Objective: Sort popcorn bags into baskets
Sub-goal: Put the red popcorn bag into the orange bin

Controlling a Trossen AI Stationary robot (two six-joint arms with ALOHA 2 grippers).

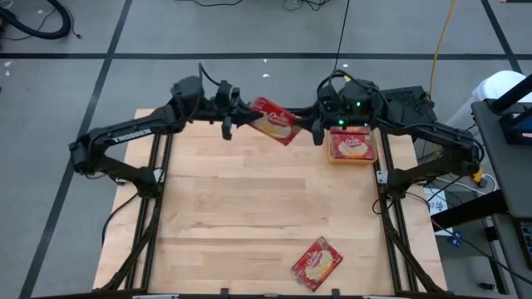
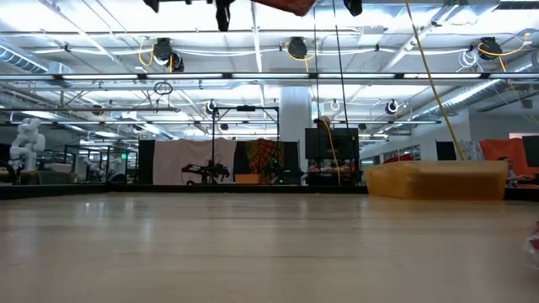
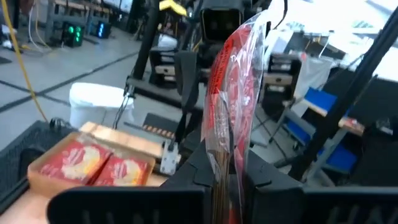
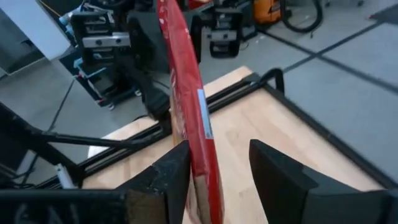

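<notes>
A red popcorn bag (image 1: pixel 274 120) hangs in the air over the table's far edge, between my two grippers. My left gripper (image 1: pixel 241 116) is shut on the end nearer the table's left. My right gripper (image 4: pixel 217 180) stands open around the bag's other end (image 4: pixel 196 124). The orange basket (image 1: pixel 376 151) sits at the far right and holds two red bags (image 1: pixel 352 147) lying face up. Another popcorn bag (image 1: pixel 316 264) lies flat near the table's front edge. My left gripper pinches the bag's end edge (image 3: pixel 219 163) between its two fingers, coming level from the table's left. The bag stands out past the fingers toward my right gripper, lifted clear of the table. My right gripper has one finger (image 4: pixel 168 180) close against the bag's side; whether it touches I cannot tell. The other finger (image 4: pixel 280 180) stands apart.
The wooden tabletop (image 1: pixel 266 199) lies bare between the far edge and the front bag. Black frame rails (image 1: pixel 158 208) run along both sides. In the low view the basket (image 2: pixel 438 179) stands at the right, and beyond the table is a hall with racks.
</notes>
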